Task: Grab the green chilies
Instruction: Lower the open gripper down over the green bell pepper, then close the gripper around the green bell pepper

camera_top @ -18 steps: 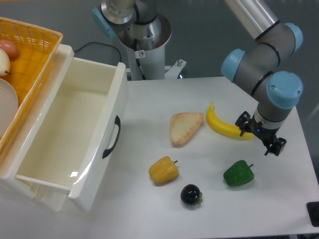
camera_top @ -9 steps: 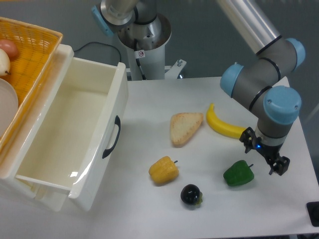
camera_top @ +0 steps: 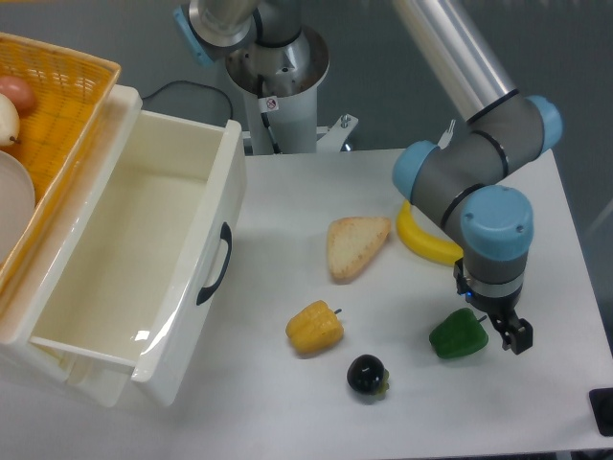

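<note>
The green chilies [camera_top: 456,336] are a glossy green pepper-shaped toy lying on the white table [camera_top: 287,402] at the front right. My gripper [camera_top: 492,322] points down just above and to the right of it, at its stem end. The jaws are apart. One dark fingertip [camera_top: 518,337] shows to the right of the toy; the other is mostly hidden behind the wrist. Nothing is held.
A yellow pepper [camera_top: 314,327] and a small dark round fruit [camera_top: 367,375] lie left of the green toy. A bread slice [camera_top: 355,245] and a banana [camera_top: 425,242] lie behind it. An open white drawer [camera_top: 134,259] and an orange basket [camera_top: 53,105] stand at the left.
The gripper has moved from beside the banana's end toward the front, and is now over the right side of the green toy. The objects have not moved.
</note>
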`<state>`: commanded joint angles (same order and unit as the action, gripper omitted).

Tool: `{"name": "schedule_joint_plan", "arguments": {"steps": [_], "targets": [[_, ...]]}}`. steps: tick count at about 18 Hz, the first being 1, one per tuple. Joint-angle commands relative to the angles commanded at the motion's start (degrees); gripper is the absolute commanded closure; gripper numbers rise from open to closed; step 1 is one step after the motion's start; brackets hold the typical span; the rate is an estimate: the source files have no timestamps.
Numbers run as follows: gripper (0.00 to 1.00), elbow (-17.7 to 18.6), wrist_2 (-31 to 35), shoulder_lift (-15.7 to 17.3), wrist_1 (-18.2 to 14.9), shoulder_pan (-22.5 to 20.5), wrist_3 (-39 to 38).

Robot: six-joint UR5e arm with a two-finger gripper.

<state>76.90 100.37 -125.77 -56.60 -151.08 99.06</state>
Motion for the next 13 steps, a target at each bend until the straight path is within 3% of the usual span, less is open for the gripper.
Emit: {"name": "schedule_joint_plan", "arguments": {"steps": [13], "targets": [[0.00,3.87,-0.97,-2.02,0.44,-0.09,0.17]]}}
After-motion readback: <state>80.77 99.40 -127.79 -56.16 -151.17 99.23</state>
